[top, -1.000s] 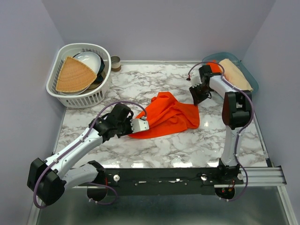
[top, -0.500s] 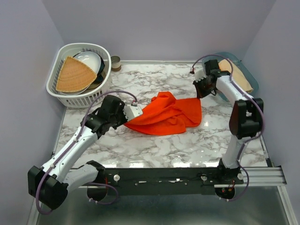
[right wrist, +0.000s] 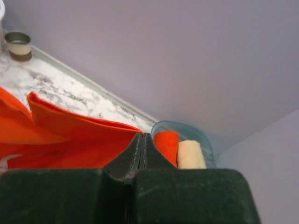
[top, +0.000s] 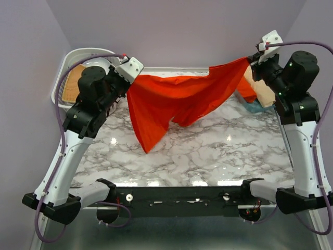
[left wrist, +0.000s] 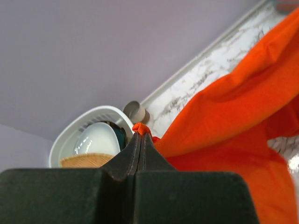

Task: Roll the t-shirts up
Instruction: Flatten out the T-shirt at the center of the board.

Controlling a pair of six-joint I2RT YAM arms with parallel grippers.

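The left gripper [left wrist: 141, 136] is pinched shut on one edge of the shirt [top: 177, 96], high above the far left corner of the table [top: 208, 151]. The right gripper [right wrist: 143, 135] is clamped tight on the opposite edge, high above the table's far right corner. Between them the shirt hangs spread in the air over the table's far half. Its upper edge is nearly taut and one pointed end droops toward the table's left middle; I cannot tell whether that end touches the table.

At the table's far left corner a basket [left wrist: 88, 114] holds a bowl [left wrist: 96, 140] and a mat [left wrist: 86, 161]. A tin [right wrist: 17, 45] stands at the table's back edge. At the table's far right corner a bin [right wrist: 187, 126] holds an orange roll [right wrist: 166, 145] and a cream roll [right wrist: 189, 156], side by side.
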